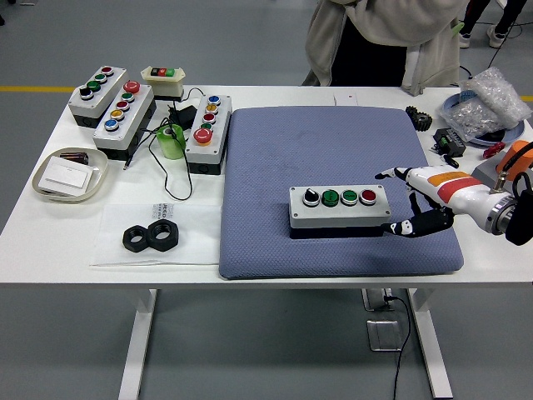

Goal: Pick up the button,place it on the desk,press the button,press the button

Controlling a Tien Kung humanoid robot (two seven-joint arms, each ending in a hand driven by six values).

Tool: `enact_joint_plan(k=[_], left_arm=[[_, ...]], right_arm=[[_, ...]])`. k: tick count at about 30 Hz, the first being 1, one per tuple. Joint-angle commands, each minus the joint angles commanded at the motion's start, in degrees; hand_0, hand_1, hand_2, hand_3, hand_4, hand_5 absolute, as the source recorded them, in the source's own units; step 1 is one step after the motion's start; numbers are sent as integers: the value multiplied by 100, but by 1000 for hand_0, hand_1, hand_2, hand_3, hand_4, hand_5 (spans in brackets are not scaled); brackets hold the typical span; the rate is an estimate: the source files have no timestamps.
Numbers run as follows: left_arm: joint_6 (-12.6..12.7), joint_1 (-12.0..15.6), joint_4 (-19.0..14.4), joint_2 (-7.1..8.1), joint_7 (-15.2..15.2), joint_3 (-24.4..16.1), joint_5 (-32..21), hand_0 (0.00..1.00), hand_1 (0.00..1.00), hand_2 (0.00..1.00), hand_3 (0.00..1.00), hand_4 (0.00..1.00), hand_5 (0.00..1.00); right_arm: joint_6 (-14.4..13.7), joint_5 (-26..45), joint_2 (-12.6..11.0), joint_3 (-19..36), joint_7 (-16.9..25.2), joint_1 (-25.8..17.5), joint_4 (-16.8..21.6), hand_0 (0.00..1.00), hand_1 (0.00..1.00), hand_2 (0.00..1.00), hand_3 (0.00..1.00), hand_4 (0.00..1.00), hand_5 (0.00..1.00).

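Button box (339, 209) sits on blue pad (275, 150), near pad's front edge, right of centre. Right hand (414, 204) just beside box's right end, fingers (400, 227) spread, holding nothing. Looks like the pressing step. Next: reach in over box w/ one fingertip, push down on a button.

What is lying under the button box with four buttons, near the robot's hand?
The button box sits on a blue-grey mat, which lies on the white table. The mat surface directly beneath the box is covered, so it cannot be seen.
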Motion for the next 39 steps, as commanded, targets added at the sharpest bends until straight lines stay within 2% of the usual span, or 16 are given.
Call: enact_joint_plan(k=[18,39], left_arm=[[6,-45,-7,4,-18,60,-78,695,692,800,826,751,998],[4,-69,-7,9,-19,64,-92,695,691,798,826,751,998]], right_arm=[[70,-11,153,-382,-135,190,-237,104,31,169,869,820,458],[212,1,164,-595,-251,230,-247,101,32,168,869,814,473]])
